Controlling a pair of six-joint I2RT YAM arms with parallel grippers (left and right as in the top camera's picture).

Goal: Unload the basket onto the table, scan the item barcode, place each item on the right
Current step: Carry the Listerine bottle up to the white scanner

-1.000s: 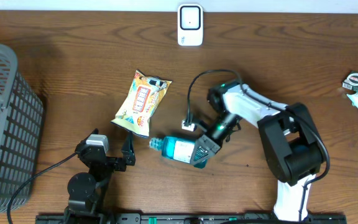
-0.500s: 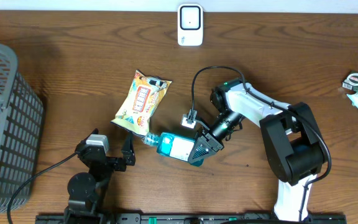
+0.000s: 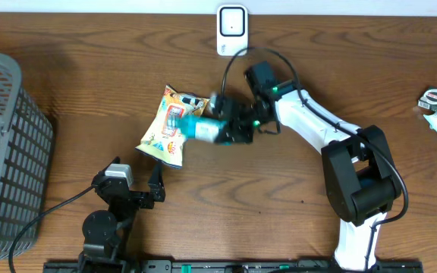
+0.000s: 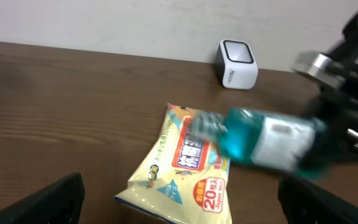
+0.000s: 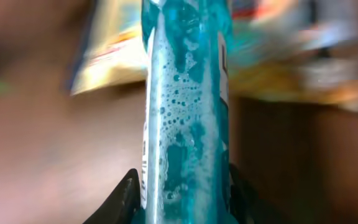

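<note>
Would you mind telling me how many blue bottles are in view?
1: the blue bottle is in the right gripper, over the yellow packet. The grey basket could hide more.

Right pincer clamped, arm reaching forward, left pincer spread wide

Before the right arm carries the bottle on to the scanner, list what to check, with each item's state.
1. Grip: right fingers clamp the bottle at its base: ok.
2. Bottle off the table, above the snack pack: ok, as far as it shows.
3. Barcode turned to the scanner: cannot tell, the bottle is blurred.
4. Way to the scanner free: ok, nothing lies on the table between.
5. Left fingers out of the way: ok, open, low near the front edge.
</note>
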